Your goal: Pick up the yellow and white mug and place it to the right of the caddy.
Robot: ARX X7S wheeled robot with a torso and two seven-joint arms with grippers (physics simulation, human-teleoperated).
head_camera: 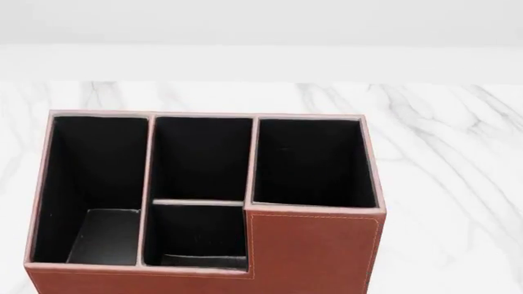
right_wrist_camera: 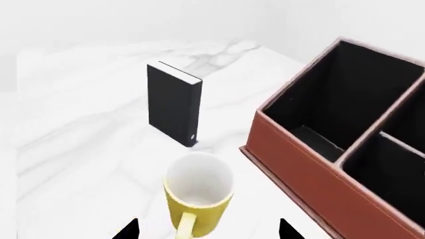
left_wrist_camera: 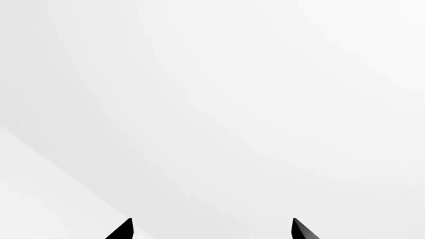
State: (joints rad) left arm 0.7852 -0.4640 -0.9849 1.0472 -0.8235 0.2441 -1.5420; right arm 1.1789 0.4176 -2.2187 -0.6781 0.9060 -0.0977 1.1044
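Beside the caddy [right_wrist_camera: 312, 174], on the marble tabletop [right_wrist_camera: 86, 149], the yellow and white mug [right_wrist_camera: 198, 191] stood upright, its handle turned toward the right wrist camera. It sat between the right gripper [right_wrist_camera: 208, 231] fingers [right_wrist_camera: 127, 230], which stood apart with the mug just ahead of their tips, untouched. A black book [right_wrist_camera: 174, 103] stood upright beyond the mug. The left gripper [left_wrist_camera: 212, 230] fingers [left_wrist_camera: 123, 230] were also apart, over blank white, nothing between them

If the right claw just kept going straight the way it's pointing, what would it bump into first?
Most likely the yellow mug: it stands upright right ahead of the right gripper, between its open fingertips. The black book stands farther on; how far is hard to judge.
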